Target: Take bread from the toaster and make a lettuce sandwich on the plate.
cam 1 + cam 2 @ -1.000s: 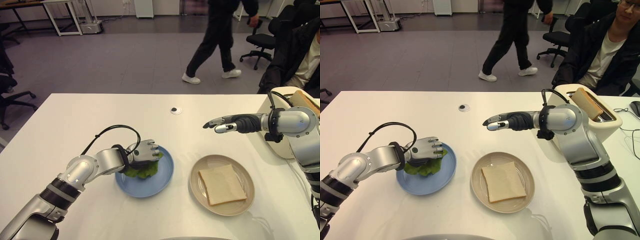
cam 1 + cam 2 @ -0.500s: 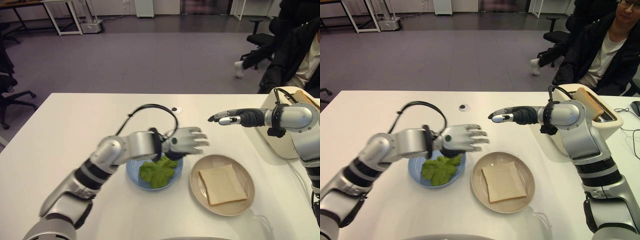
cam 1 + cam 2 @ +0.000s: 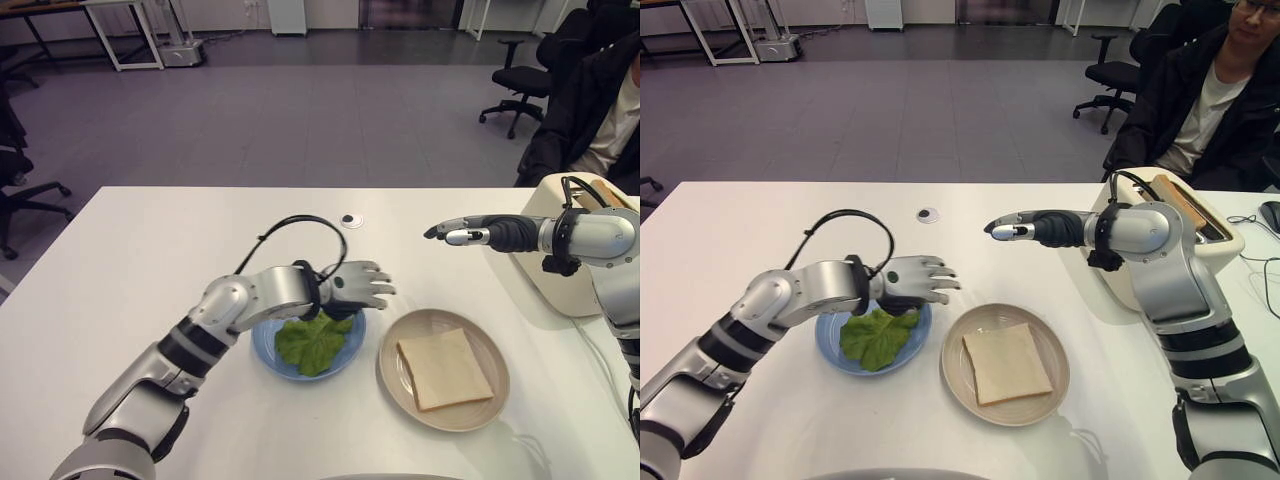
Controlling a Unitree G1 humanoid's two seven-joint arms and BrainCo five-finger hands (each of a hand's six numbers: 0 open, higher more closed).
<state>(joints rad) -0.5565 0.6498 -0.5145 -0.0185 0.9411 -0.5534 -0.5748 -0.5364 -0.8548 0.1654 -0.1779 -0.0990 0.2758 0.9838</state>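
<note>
White table [image 3: 120, 260] carries everything. Toaster [image 3: 1228, 243] at right edge, a bread slice [image 3: 1185, 200] standing in its slot. Beige plate [image 3: 390, 372] toward front edge holds a second slice [image 3: 445, 368], pale and lying flat. Blue plate [image 3: 300, 375] just left of it holds a green lettuce leaf [image 3: 312, 342]. Left hand [image 3: 358, 287] over blue plate's far rim, fingers spread, empty. Right hand [image 3: 480, 233] raised beside toaster, fingers straight, empty.

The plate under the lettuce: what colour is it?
The round plate is light blue, clearest in the right eye view.
</note>
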